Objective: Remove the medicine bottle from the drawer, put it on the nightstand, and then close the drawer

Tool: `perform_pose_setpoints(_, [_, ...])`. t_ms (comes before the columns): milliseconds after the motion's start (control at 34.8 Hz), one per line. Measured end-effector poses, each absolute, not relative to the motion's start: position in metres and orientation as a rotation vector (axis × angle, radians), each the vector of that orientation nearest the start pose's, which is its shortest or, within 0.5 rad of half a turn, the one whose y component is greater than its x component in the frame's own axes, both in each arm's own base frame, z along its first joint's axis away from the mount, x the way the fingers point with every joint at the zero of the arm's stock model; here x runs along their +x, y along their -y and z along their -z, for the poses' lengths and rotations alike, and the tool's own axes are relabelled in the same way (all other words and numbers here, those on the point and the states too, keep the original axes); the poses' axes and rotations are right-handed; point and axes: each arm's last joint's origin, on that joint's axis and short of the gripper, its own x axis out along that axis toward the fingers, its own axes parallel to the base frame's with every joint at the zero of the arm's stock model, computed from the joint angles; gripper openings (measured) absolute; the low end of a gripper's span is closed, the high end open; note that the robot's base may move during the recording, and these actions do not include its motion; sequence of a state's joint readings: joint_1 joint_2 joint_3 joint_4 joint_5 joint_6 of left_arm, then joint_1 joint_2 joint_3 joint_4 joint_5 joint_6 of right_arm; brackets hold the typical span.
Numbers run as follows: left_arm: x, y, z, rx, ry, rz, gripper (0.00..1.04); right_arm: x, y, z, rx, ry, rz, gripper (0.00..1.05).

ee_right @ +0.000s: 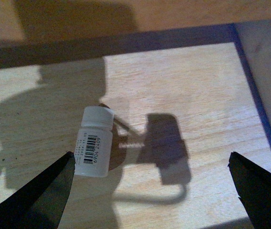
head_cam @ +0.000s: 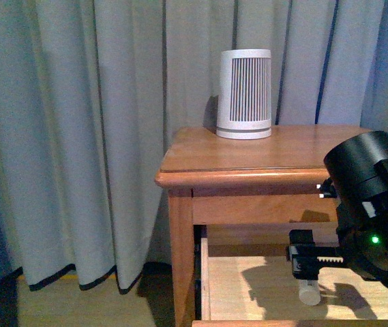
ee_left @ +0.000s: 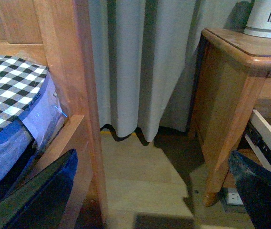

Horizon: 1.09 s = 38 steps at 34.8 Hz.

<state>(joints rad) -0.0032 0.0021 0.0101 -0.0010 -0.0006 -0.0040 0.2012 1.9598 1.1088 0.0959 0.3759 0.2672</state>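
Note:
The medicine bottle [ee_right: 94,143], small and white with a barcode label, lies on its side on the pale floor of the open drawer [ee_right: 187,95]. My right gripper [ee_right: 150,155] hangs open just above it, and the bottle sits close to one finger [ee_right: 45,195], far from the other. In the front view the bottle [head_cam: 309,291] shows under my right gripper [head_cam: 307,262] inside the pulled-out drawer [head_cam: 248,286] of the nightstand [head_cam: 248,153]. My left gripper [ee_left: 152,153] is open and empty, held up in front of the gap between the bed and the nightstand [ee_left: 230,95].
A tall white slatted device [head_cam: 245,94] stands at the back of the nightstand top. Grey curtains [head_cam: 78,136] hang behind. A bed with checked bedding [ee_left: 6,90] and its wooden post [ee_left: 78,71] stand close to my left arm. A wall socket [ee_left: 234,196] sits near the nightstand's foot.

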Motion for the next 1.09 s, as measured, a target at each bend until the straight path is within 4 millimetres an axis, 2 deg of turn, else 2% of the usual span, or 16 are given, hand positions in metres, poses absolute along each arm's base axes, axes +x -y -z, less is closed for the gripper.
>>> perform_pose_setpoints(144, [0.097,0.000,-0.167,-0.004,0.007,0.003,0.98,0.399,-0.079,-0.116,0.017,-0.739,0.257,0.98])
perform_pose_setpoints(719, [0.097,0.000,-0.167,-0.004,0.007,0.003,0.98,0.424,-0.091,-0.080,0.021,-0.717,0.233,0.98])
perform_pose_setpoints(920, [0.097,0.000,-0.167,-0.004,0.007,0.003,0.98,0.426,-0.095,-0.076,0.017,-0.723,0.225,0.67])
perform_pose_setpoints(1092, [0.097,0.000,-0.167,-0.004,0.007,0.003,0.98,0.425,-0.096,-0.076,0.021,-0.723,0.222,0.34])
